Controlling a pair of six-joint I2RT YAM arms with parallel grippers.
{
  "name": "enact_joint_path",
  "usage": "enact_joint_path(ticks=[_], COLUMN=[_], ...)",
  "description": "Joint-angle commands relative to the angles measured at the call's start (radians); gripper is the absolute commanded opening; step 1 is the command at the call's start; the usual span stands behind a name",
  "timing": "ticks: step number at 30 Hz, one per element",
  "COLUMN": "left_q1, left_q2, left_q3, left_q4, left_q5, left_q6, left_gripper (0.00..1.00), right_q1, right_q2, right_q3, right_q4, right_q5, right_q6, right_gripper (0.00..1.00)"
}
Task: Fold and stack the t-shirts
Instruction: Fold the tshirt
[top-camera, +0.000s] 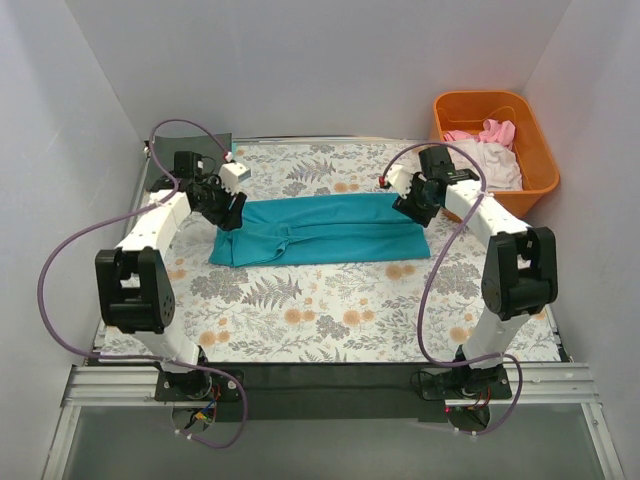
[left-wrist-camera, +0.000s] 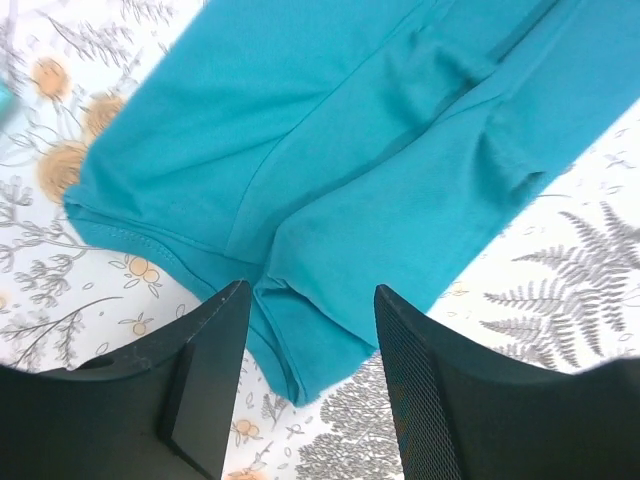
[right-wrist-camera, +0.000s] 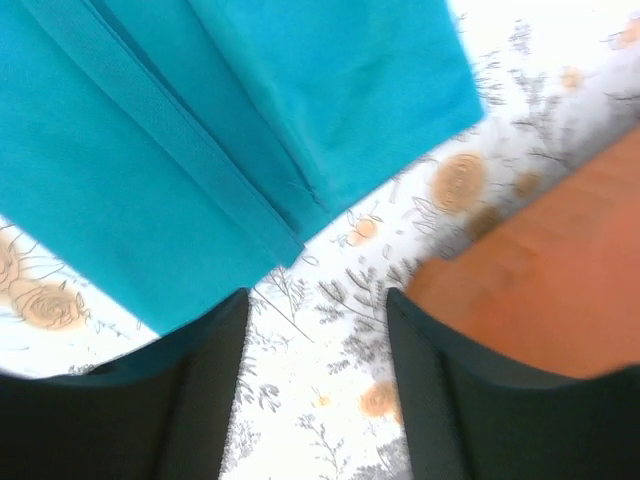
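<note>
Top view: a teal soft-cloth short-sleeved t-shirt (top-camera: 320, 232), folded into a long band, lies flat across the middle of the floral-patterned surface (top-camera: 300, 310). The left gripper (top-camera: 232, 212) is at the band's left end and the right gripper (top-camera: 412, 210) at its right end. An orange plastic tub (top-camera: 538, 160) at the far right corner holds pink and white garments (top-camera: 490, 150).

Left wrist view: jaws apart. The shirt's folded corner lies in the gap between them, unclamped.

Right wrist view: jaws apart, with only patterned surface between them. The shirt's edge lies just beyond the fingertips, and the tub shows blurred at the right.
</note>
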Motion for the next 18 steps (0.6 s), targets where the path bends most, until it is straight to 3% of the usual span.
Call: enact_joint_path(ticks=[1,3,6,9,18], left_q1=[-0.033,-0.06,-0.132,-0.211,-0.253], left_q2=[-0.144,-0.178,-0.209,-0.224,-0.148], left_q3=[-0.078,-0.134,-0.241,-0.31,-0.349], left_q4=[-0.038,-0.026,0.031,0.104,0.209], left_q5=[0.047,0.033,-0.031,-0.112,-0.206], left_q6=[-0.027,-0.048,-0.073,-0.09,-0.073], left_gripper=[0.5,0.5,0.51,0.51,0.48], right_q1=[-0.004,-0.002,-0.002,-0.002,-0.004], right_q2=[-0.076,-0.076,-0.07,-0.058,-0.036], right_q3=[0.008,-0.009,-0.043,-0.069,-0.092], right_q4=[-0.041,-0.05,-0.058,-0.06,-0.063], right_q5=[-0.042,-0.065,-0.097,-0.116,-0.117], right_q6=[0.064,0.095,0.14,0.167,0.175], right_gripper=[0.5,0.4,0.35,0.34,0.34])
